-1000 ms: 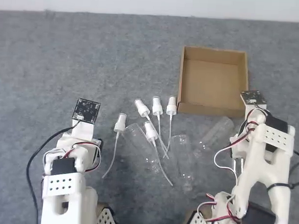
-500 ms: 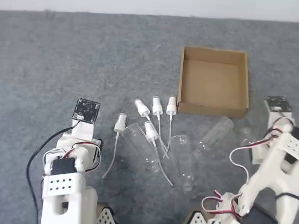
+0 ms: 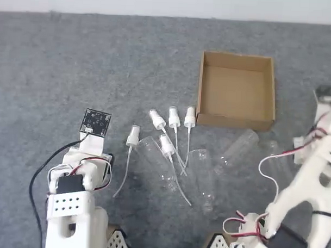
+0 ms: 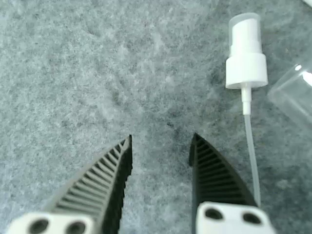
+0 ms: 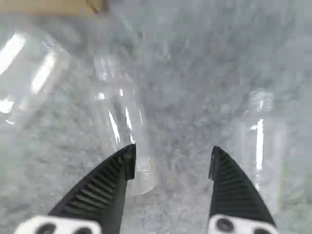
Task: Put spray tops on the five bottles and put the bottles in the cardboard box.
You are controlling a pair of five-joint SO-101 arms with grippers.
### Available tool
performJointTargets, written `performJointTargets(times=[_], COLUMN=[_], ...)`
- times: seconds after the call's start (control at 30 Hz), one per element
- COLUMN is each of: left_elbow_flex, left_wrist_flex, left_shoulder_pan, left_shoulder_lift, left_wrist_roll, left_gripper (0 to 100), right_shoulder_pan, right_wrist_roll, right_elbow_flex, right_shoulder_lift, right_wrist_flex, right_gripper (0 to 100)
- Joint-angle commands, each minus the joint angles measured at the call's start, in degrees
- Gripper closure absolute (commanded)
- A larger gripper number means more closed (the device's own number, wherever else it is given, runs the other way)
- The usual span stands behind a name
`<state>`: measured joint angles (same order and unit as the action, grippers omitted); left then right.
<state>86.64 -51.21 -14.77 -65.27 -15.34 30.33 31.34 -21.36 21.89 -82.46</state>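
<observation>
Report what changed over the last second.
The right arm swung to the right, away from the box; its open gripper now hangs over bottles lying on the carpet. Nothing was grasped or released. The left arm, spray tops, bottles and box stayed put.

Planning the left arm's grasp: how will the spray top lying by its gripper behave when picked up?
The spray top is small white plastic, so probably light. Its tube is long and thin, so it likely bends and sways. Lying on its round side, it may roll if nudged.
</observation>
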Motion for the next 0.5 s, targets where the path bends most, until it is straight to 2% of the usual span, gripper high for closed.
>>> performJointTargets(times=[0.0,0.27,0.47], left_elbow_flex=[-0.3,-0.3,-0.3], left_wrist_flex=[1.2,1.2,1.2], left_shoulder_pan=[0.2,0.2,0.2], left_shoulder_lift=[-1.5,-1.5,-1.5], left_wrist_roll=[-0.5,-0.5,-0.5], left_gripper=[82,82,82], right_shoulder_pan=[-8.0,-30.6,-37.0], right_wrist_roll=[-5.0,-13.7,-17.1], right_elbow_flex=[12.4,11.0,5.3], right_shoulder_lift=[1.5,-0.7,-6.0], right_wrist_flex=[-7.2,-7.3,-0.3], right_gripper=[79.9,79.9,79.9])
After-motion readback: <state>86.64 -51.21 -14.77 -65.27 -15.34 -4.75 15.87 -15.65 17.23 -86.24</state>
